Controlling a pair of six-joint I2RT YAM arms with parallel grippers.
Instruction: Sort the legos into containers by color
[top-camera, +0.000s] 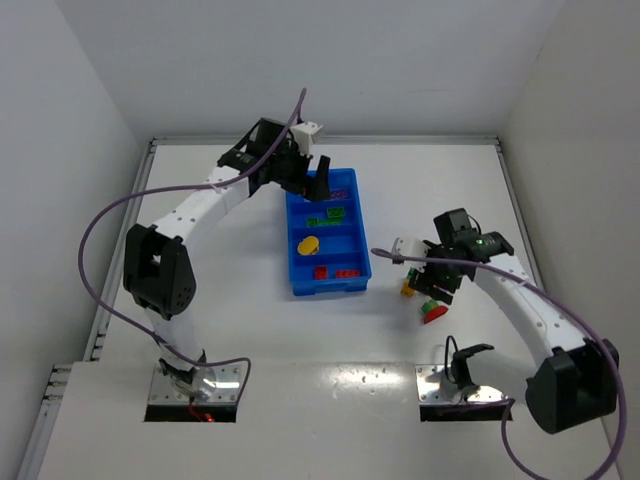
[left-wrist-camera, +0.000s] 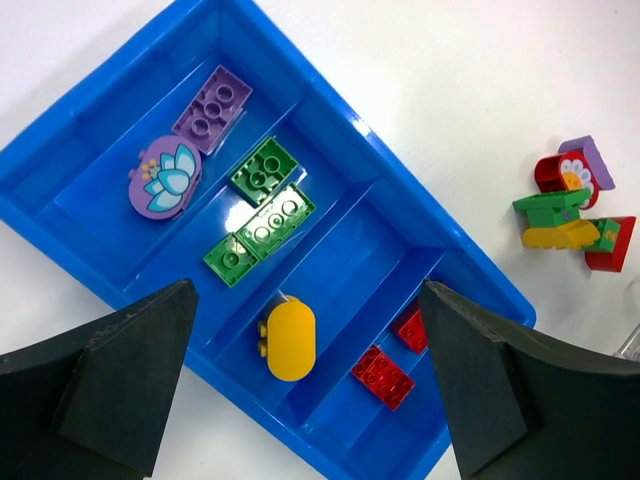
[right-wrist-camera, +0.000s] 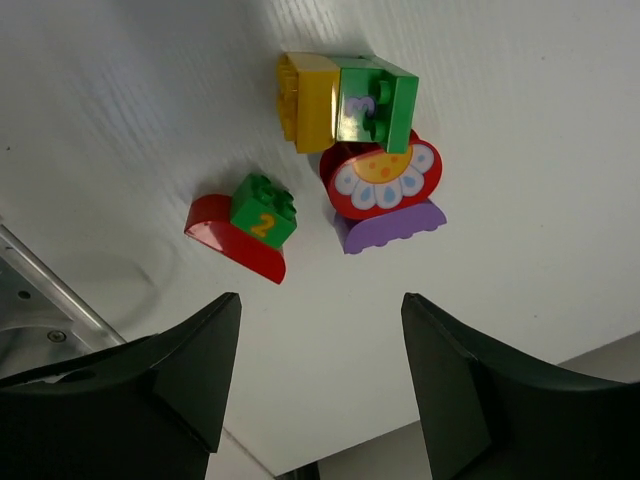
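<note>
The blue tray (top-camera: 330, 291) lies mid-table, with its containers split by dividers. In the left wrist view the tray (left-wrist-camera: 100, 200) holds a purple brick (left-wrist-camera: 211, 108) and a purple flower piece (left-wrist-camera: 165, 178). It also holds green bricks (left-wrist-camera: 270, 200), a rounded yellow piece (left-wrist-camera: 291, 338) and two red bricks (left-wrist-camera: 382, 377). My left gripper (top-camera: 318, 185) (left-wrist-camera: 307, 300) hovers open above the tray's far end, holding nothing. My right gripper (top-camera: 437, 285) (right-wrist-camera: 320, 305) hangs open over loose legos on the table. These are a yellow brick (right-wrist-camera: 305, 100), a green "3" brick (right-wrist-camera: 375, 105), a red flower piece (right-wrist-camera: 383, 180) on a purple piece (right-wrist-camera: 390, 225), and a red curved piece (right-wrist-camera: 235, 245) carrying a green "2" brick (right-wrist-camera: 263, 212).
The loose cluster (top-camera: 430, 305) (left-wrist-camera: 570, 205) lies right of the tray. White walls close in the table at the back and both sides. A metal mounting plate (right-wrist-camera: 40, 290) shows at the left edge of the right wrist view.
</note>
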